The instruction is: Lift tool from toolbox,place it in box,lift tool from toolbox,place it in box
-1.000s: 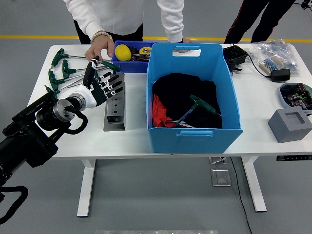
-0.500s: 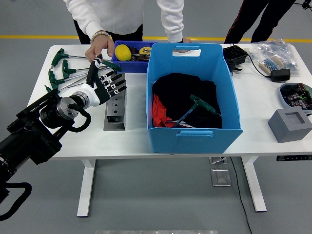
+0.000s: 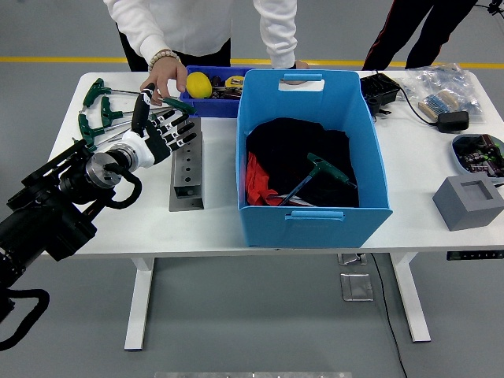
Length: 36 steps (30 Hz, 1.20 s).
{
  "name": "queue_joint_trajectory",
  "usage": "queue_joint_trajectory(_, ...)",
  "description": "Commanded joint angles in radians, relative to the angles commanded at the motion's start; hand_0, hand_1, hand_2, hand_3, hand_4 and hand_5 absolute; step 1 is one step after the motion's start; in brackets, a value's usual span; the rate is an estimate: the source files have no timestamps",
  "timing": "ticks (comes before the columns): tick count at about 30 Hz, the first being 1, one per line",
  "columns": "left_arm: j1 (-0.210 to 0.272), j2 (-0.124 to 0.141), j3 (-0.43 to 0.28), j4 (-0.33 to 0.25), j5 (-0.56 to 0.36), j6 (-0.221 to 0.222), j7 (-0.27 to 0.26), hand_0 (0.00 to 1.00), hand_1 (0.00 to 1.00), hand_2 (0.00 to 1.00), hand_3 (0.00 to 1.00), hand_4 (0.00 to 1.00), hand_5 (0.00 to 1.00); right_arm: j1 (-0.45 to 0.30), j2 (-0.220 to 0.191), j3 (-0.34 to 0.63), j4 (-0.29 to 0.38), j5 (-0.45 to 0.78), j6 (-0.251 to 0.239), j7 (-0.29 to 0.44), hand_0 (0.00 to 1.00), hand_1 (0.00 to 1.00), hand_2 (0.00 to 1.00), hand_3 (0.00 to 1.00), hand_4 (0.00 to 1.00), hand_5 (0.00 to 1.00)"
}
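Reaching in from the left, the left hand (image 3: 161,130) spreads its fingers, holding nothing, above a long grey metal block (image 3: 187,169) pointing up-down.

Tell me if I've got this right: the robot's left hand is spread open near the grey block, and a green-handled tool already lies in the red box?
Not quite: the box is blue, as the head view shows. The rest holds: the left hand is spread open beside the grey block, and a green-handled tool lies inside the box.

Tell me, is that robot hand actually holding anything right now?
No. The left hand is open, fingers spread above the grey block; a person's hand holds a green-handled tool beside it.
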Motion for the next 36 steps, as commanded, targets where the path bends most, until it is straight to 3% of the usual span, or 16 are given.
queue_joint_trajectory(19, 0.010, -0.021, 0.005, -0.001, -0.008, -0.013, 0.004, 0.472, 0.628, 0.787, 0.949, 0.895, 0.978, 0.010, -0.001, -0.016, 0.000, 0.016, 0.000, 0.004, 0.625, 0.617, 0.700, 0.538, 0.793, 0.584)
queue_joint_trajectory(36, -0.007, -0.029, 0.017, 0.041, -0.031, -0.072, -0.007, 0.473, 0.627, 0.785, 0.920, 0.898, 0.978, 0.024, 0.001, -0.070, 0.000, 0.053, 0.002, 0.012, 0.626, 0.617, 0.700, 0.539, 0.793, 0.584)
